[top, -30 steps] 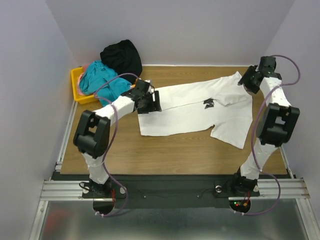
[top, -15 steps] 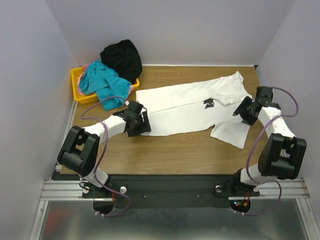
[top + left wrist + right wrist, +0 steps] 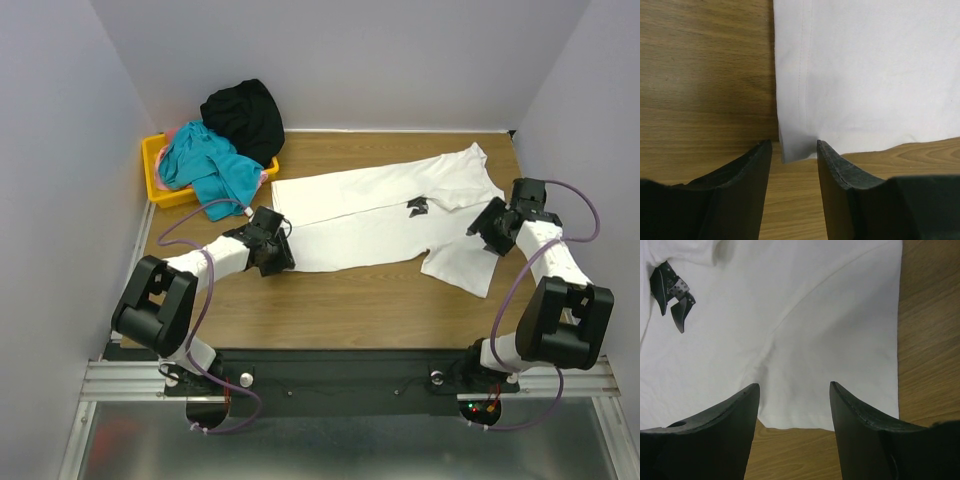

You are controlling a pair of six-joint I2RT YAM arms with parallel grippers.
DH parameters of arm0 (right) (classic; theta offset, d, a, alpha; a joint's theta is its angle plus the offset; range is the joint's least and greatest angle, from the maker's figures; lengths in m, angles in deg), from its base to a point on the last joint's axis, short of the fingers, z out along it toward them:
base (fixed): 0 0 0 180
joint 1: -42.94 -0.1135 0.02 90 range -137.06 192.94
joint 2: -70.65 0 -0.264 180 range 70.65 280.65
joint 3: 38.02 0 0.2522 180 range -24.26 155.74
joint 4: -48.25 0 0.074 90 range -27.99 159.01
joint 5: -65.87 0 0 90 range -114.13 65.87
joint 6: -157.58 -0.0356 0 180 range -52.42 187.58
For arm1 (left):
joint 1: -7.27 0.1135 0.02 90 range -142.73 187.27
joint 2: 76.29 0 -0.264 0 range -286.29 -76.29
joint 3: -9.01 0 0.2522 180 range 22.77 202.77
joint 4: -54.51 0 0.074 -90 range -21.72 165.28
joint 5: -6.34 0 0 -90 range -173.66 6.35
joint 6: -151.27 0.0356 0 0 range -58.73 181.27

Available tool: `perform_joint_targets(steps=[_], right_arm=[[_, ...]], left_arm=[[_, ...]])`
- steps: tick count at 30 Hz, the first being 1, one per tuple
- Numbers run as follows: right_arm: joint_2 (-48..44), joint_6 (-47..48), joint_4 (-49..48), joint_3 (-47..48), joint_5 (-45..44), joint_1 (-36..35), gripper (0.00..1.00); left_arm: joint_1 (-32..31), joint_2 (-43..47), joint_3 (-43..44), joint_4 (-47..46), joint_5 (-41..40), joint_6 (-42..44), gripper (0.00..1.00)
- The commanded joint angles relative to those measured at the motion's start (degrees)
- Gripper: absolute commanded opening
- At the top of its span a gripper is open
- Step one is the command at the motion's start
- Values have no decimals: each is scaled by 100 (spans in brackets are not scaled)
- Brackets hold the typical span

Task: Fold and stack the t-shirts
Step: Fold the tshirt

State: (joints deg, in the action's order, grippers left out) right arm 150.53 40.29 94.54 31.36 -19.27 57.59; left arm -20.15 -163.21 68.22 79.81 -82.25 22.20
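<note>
A white t-shirt (image 3: 380, 225) lies spread across the wooden table, with a crease running along its length and a small black label (image 3: 417, 207) near the collar. My left gripper (image 3: 283, 252) is open at the shirt's near left corner. In the left wrist view that corner (image 3: 795, 145) lies between my fingertips (image 3: 794, 146), low over the wood. My right gripper (image 3: 484, 228) is open at the shirt's right sleeve. In the right wrist view the sleeve hem (image 3: 805, 420) lies between the open jaws (image 3: 794, 386), and the label (image 3: 672, 295) shows at the upper left.
A yellow bin (image 3: 152, 170) at the back left holds a teal shirt (image 3: 205, 165) that hangs over its edge, something pink, and a black garment (image 3: 243, 115). Grey walls close in the left, back and right. Bare wood (image 3: 350, 300) lies in front of the shirt.
Both arms have come toward the near side. The left gripper moved from the shirt's left edge down to its near left corner. The right gripper moved from the far right corner down to the sleeve.
</note>
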Motion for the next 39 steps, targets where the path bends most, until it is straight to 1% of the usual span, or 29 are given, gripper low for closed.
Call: perform_joint_targets(steps=[1,3,4,5,6,7,9,10,13,18,22,27,33,39], right_arm=[[19,-57,-168,29,-284,37,64],[11,-57,-168,-94,-389,37,64],[10,-66,-168,-147,-442,37,64],[10,-66,-168,-234,-451,37,64],[10,-92,-168,-279,-625,64,64],[19,-119,-168,-323,-644,90,64],[45,-215,-160,-411,-636,238,68],[46,-259,-151,-516,-584,309,68],[11,-452,-142,-735,-565,547,69],[54,-602,-81,-938,-609,749,69],[-7,-594,182,-991,-767,802,69],[-86,-506,280,-1184,-996,811,68],[-130,-620,315,-1343,-1084,820,66],[-69,-637,403,-1299,-1154,820,64]], left_arm=[[-35,-71,51,-160,-62,-4,47],[-35,-141,104,-134,-53,40,40],[-35,-168,156,-125,-62,57,33],[-35,-177,174,-99,-62,66,29],[-35,-185,209,-72,-62,75,23],[-35,-177,201,-54,-71,84,20],[-35,-142,210,-19,-79,101,16],[-35,-107,210,-2,-88,110,10],[-35,-28,210,77,-97,110,4],[-35,60,245,77,-36,75,1],[-35,61,359,121,-9,110,1],[-35,34,394,78,131,110,0],[-35,-10,307,51,254,128,1],[-35,96,122,25,290,101,1]])
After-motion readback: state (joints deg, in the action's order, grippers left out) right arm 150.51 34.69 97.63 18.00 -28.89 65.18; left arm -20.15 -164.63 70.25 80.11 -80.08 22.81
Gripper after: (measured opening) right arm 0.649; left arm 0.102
